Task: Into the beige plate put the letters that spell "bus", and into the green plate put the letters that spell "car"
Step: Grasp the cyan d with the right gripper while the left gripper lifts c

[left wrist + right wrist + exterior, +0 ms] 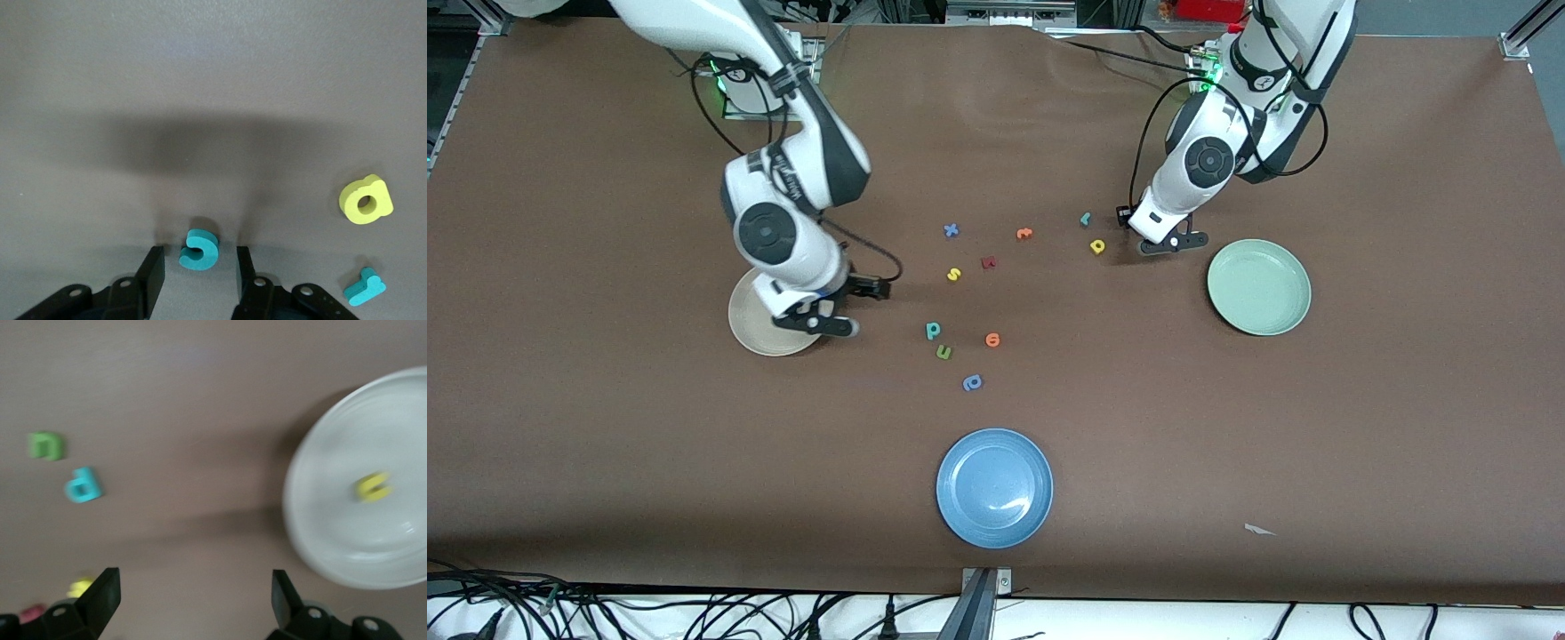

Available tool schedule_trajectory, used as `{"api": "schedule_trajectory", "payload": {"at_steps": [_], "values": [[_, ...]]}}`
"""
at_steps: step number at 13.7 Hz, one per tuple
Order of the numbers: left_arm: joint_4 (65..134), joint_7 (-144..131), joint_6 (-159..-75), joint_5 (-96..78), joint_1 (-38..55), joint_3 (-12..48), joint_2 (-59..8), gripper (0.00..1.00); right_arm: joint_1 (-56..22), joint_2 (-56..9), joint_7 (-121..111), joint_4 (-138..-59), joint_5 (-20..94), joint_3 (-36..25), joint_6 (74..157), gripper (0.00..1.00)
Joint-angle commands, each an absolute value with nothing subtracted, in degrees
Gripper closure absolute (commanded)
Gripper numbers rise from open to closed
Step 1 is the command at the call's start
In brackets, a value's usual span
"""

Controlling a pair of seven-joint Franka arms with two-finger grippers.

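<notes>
Left claw [197, 267]: low over the tabletop [1316, 427] near the green plate [1259, 287], fingers parted on either side of the teal c [198, 249], not closed on it.
Right claw [193, 597]: released, fingers wide apart, nothing between them, at the edge of the beige plate [758, 331].
Beige plate: toward the right arm's end of the tabletop; the yellow u [373, 487] lies in it.
Green plate: toward the left arm's end, no letters in it.
Yellow a [1097, 246]: on the tabletop just beside the left claw.
Teal r [1085, 219]: near the yellow a, farther from the front camera.
Yellow s [954, 274]: mid-tabletop, between the two arms.
Teal p [932, 331]: nearer the camera than the s, just beside the green u [943, 353].
Blue letter [972, 382]: nearer still, between the green u and the blue plate [994, 487].
Orange letters [992, 339]: scattered among the others.
</notes>
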State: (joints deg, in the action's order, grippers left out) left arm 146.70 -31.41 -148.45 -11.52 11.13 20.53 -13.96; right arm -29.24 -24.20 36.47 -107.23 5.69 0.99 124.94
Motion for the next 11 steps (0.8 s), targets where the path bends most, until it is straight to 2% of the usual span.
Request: {"api": "schedule_trajectory", "payload": {"at_steps": [1, 4, 7, 9, 11], "values": [[146.8, -31.9, -149.3, -12.5, 11.7, 20.6, -13.9, 0.49, -35.8, -30.8, 44.4, -100.3, 5.5, 0.2, 127.8, 0.0], [146.8, -31.9, -150.9, -12.5, 11.7, 20.6, -14.5, 0.49, -36.4, -37.2, 42.9, -92.0, 1.4, 0.4, 127.6, 0.0], [146.8, -31.9, -152.0, -12.5, 11.8, 20.6, -15.3, 0.53, -35.9, -38.7, 36.2, -91.2, 1.0, 0.3, 127.5, 0.0], [146.8, -31.9, -152.1, -12.5, 11.9, 20.6, -15.5, 0.56, -35.0, -39.8, 28.3, -91.4, 1.4, 0.0, 128.1, 0.14], [146.8, -31.9, -152.1, -12.5, 11.9, 20.6, -15.5, 0.66, -34.5, -41.3, 27.4, -91.7, 1.3, 0.1, 130.9, 0.18]]}}
